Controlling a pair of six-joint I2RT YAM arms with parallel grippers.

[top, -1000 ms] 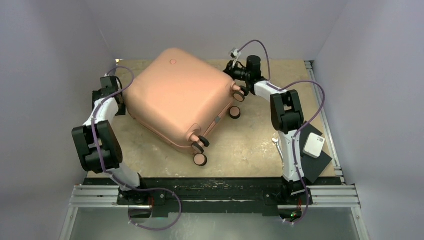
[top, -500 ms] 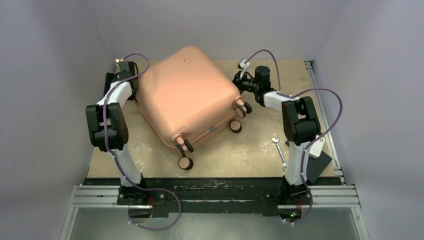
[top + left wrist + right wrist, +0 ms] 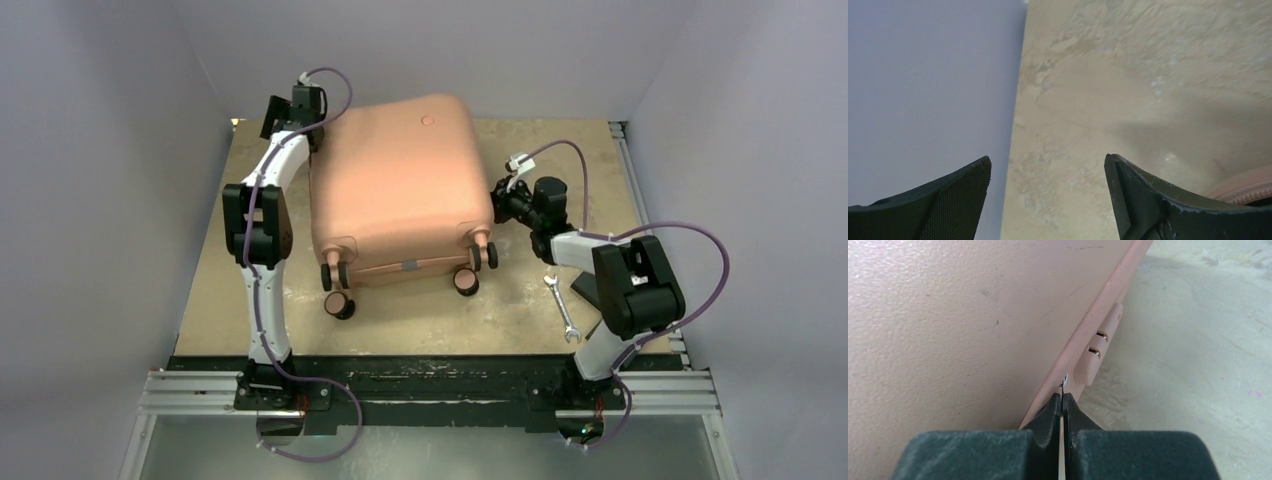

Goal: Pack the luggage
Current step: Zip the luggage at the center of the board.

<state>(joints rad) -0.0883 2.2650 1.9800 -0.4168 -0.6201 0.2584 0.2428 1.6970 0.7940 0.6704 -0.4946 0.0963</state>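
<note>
Luggage (image 3: 400, 190) is laid closed and flat on the table (image 3: 420, 325), wheels (image 3: 465, 283) nearward. Left gripper (image 3: 1047, 167) is held spread, empty, at its far-left corner. Right gripper (image 3: 1062, 401) is clenched against the side seam. The shell is judged stiff, slick and bulky, best pushed at the corners.

The luggage (image 3: 400, 190) blocks mid-table; open tabletop (image 3: 430, 325) runs along its near side; a wrench (image 3: 560, 308) lies right.

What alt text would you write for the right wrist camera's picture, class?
The shut right gripper points its tips at the seam of a pink suitcase, beside a small slotted pink tab. Tan table lies to the right.
</note>
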